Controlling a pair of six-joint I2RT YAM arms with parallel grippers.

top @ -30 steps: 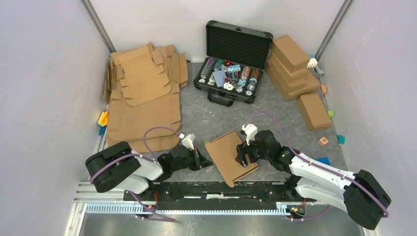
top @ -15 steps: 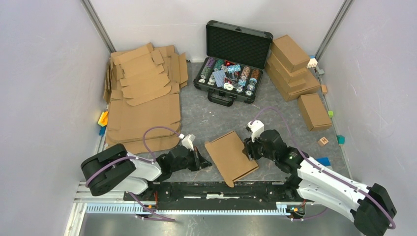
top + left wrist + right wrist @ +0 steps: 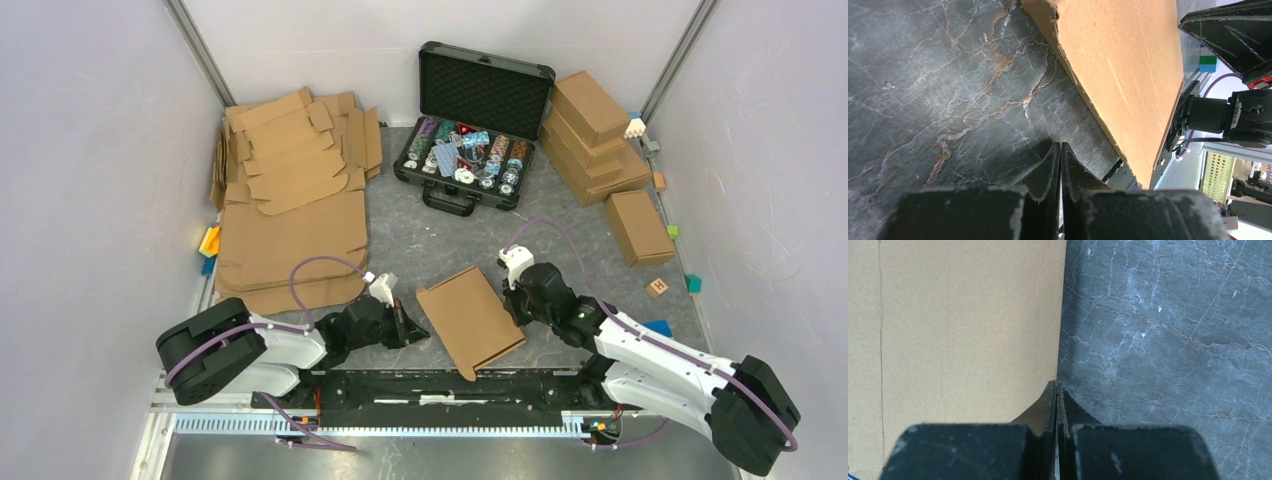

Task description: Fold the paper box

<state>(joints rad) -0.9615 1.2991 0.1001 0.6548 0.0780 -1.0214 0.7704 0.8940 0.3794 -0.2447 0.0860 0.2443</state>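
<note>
The paper box (image 3: pixel 470 320) lies closed on the dark marbled table (image 3: pixel 420 235), close to the front edge and between the 2 arms. Its long axis runs on a diagonal: the far short end is turned a little to the left and faces the open black case (image 3: pixel 470 130), while the near short end is turned a little to the right and faces the front rail between the arms. It is plain brown corrugated cardboard, shallow and rectangular, with a flat unprinted top and a thin side wall showing along the near end. From the right wrist camera the top of the box (image 3: pixel 963 325) shows 1 faint crease running lengthwise. From the left wrist camera the box (image 3: pixel 1118 60) shows a slightly ragged corner. The left gripper (image 3: pixel 408 328) sits low on the table just beside the box's left long edge, with its 2 fingers pressed together on nothing (image 3: pixel 1060 145). The right gripper (image 3: pixel 508 300) is likewise pinched tight and empty, and its tips (image 3: pixel 1056 382) meet the box's right long edge. Whether they actually touch the cardboard cannot be told. A spread of flat cardboard blanks (image 3: pixel 290 200) lies at the far left, and finished boxes (image 3: pixel 595 135) are stacked at the far right.
</note>
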